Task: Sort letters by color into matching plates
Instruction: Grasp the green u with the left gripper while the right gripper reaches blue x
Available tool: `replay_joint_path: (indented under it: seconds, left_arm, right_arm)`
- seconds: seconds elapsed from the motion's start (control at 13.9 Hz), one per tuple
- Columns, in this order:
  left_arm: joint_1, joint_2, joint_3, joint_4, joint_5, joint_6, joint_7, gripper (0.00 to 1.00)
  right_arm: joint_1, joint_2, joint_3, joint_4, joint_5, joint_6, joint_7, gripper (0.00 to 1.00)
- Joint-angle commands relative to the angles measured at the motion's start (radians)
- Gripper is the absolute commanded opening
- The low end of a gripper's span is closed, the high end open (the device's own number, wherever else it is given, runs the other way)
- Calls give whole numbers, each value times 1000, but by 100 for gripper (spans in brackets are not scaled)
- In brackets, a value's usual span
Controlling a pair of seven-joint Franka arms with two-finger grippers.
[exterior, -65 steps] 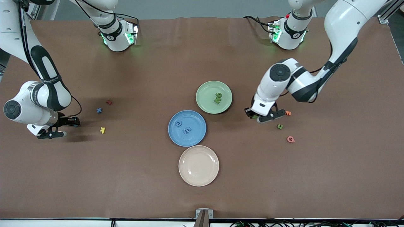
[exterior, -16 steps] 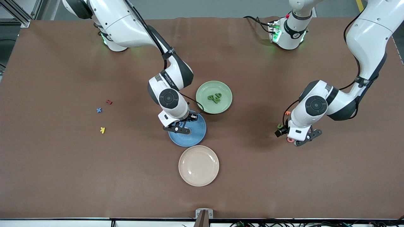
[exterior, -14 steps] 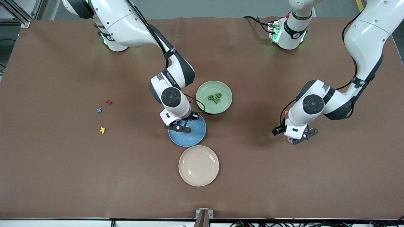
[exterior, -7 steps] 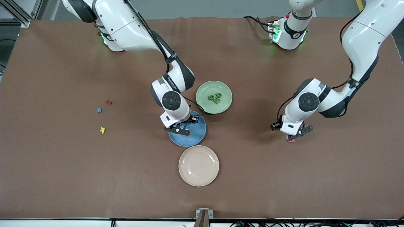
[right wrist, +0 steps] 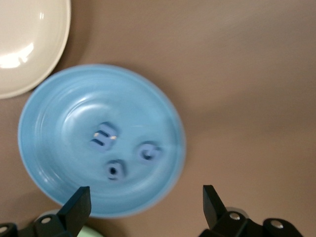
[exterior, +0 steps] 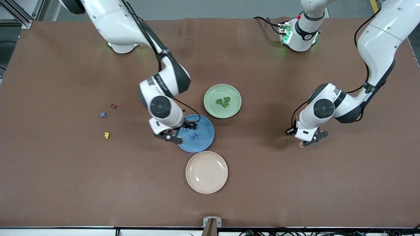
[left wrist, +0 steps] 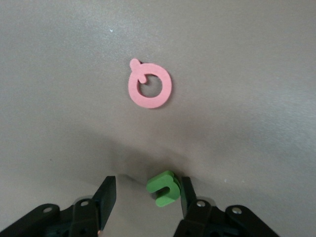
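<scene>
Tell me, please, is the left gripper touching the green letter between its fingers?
Touching. In the left wrist view the green letter rests against one finger of the left gripper; the other finger stands apart from it.

A brown table fills nearly the whole scene under even light. Grey floor shows along its edge by the arms' bases, and cables run along the edge nearest the front camera.

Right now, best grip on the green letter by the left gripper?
Probably from straight above. The green letter lies flat on the table, so pinch across its outer side edges. The left gripper already has it between its fingers, one finger touching it; the pink letter lies apart.
</scene>
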Motion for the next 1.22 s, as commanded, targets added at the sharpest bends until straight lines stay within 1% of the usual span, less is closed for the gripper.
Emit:
replay_joint_path:
  seconds: [0.0,0.07,0.14,0.22,0.36,0.5,0.57,0.72,0.79,1.01,1.15]
  left_arm:
    - [9,13,-3,2,25,17,7,59]
    - [9,13,-3,2,25,19,6,58]
    - [7,14,-3,1,25,20,6,54]
    - [6,19,-3,1,25,22,6,49]
    - [6,22,-3,1,25,22,7,32]
    - [7,17,-3,1,25,22,6,12]
    - [7,11,-4,2,25,22,4,6]
    - [7,-4,-17,4,25,17,-10,2]
    - [7,-12,-39,7,23,13,-13,2]
    - [9,-44,-107,4,7,5,-33,2]
    - [0,-43,-159,5,6,5,-109,2]
  right_arm:
    - [-108,-241,18,-232,-38,-31,-123,100]
    - [-149,-296,17,-295,-38,-30,-187,100]
    - [-195,-350,17,-356,-42,-30,-264,100]
    - [-243,-387,17,-401,-58,-28,-336,100]
    - [-349,-427,18,-463,-107,-27,-497,100]
    - [-459,-443,18,-512,-109,-8,-658,100]
    - [-516,-446,18,-539,-109,22,-746,100]
    - [-630,-441,18,-593,-109,107,-940,100]
    - [-665,-440,18,-634,-109,169,-997,100]
    - [-694,-432,17,-708,-112,306,-1039,100]
    - [-684,-420,18,-757,-112,381,-1039,100]
